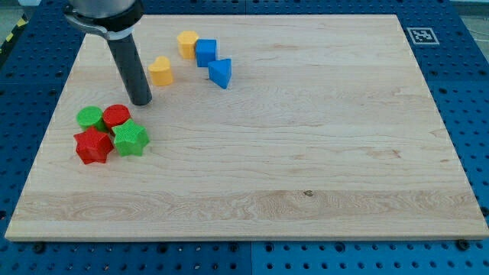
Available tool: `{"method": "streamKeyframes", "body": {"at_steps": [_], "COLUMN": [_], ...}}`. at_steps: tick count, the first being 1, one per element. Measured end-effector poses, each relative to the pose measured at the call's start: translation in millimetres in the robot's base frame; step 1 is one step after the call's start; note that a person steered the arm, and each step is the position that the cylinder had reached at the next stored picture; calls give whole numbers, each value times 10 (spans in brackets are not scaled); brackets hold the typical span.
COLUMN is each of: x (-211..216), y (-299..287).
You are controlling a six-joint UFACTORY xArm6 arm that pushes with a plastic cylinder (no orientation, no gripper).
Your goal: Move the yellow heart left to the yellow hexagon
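Observation:
The yellow heart [160,71] lies near the view's top left. The yellow hexagon [187,43] sits above and to the right of it, touching a blue cube [205,53]. A blue triangle [220,72] lies just below the cube. My tip [141,101] rests on the board below and to the left of the yellow heart, a short gap away, not touching it.
A cluster sits at the view's left below my tip: a green cylinder [91,118], a red cylinder [116,116], a red star [93,146] and a green star [130,139]. The wooden board [306,153] ends in a blue perforated table.

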State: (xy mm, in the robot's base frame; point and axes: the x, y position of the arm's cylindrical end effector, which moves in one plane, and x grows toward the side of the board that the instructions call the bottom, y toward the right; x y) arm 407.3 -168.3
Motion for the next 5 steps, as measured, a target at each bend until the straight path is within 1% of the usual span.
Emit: {"method": "streamKeyframes", "body": {"at_steps": [4, 5], "x": [-191, -446], "y": [283, 284]}}
